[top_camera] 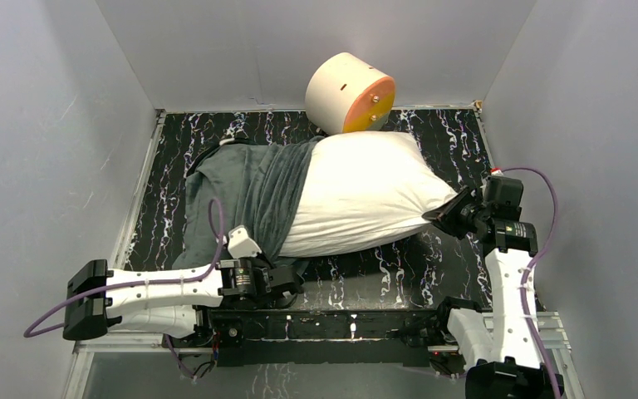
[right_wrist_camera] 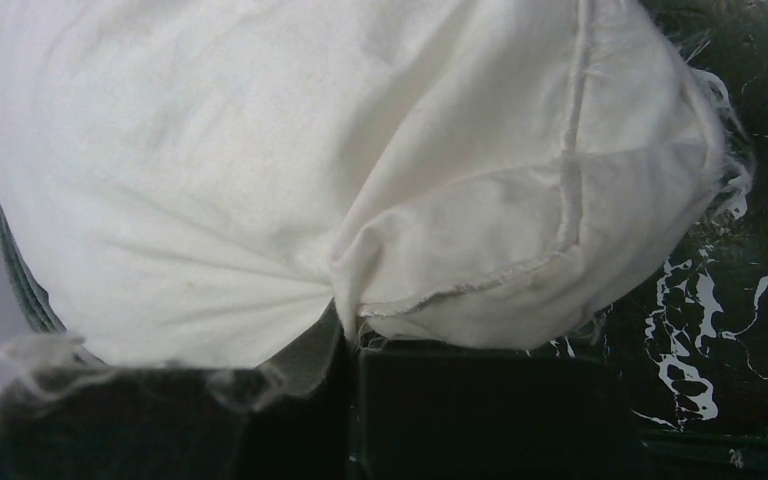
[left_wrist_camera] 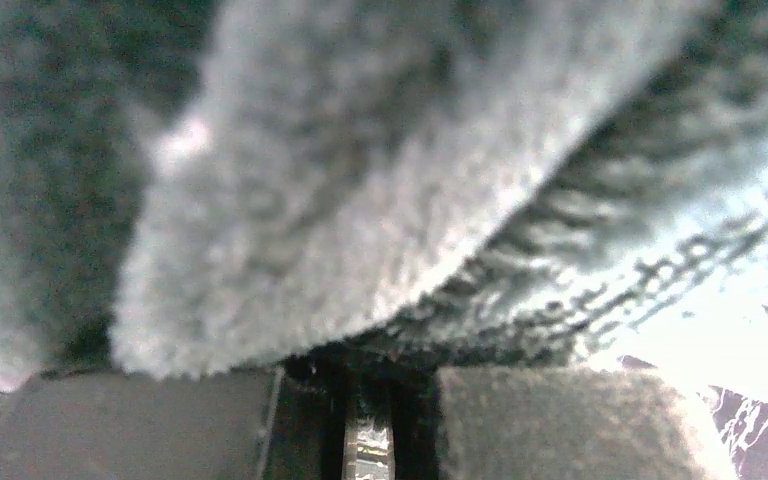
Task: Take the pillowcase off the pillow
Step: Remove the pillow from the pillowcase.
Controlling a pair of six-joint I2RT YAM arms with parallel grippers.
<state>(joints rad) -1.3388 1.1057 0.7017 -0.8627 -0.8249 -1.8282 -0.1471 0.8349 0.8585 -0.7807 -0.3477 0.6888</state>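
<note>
The white pillow (top_camera: 364,193) lies across the middle of the table, its right two thirds bare. The pillowcase (top_camera: 245,195), dark grey face up, is bunched over the pillow's left end and spreads onto the table at the left. My left gripper (top_camera: 287,278) is at the pillowcase's near edge; in the left wrist view the jaws stand close together, with grey plush (left_wrist_camera: 340,190) bunched at their tips. My right gripper (top_camera: 442,216) is shut on the pillow's right corner; the right wrist view shows white fabric (right_wrist_camera: 460,250) pinched between the pads.
A cream-and-orange cylinder (top_camera: 350,94) lies at the back, touching the pillow's far edge. The tabletop (top_camera: 399,270) is black marble pattern. Grey walls close in left, right and behind. A metal rail (top_camera: 332,322) runs along the near edge between the arm bases.
</note>
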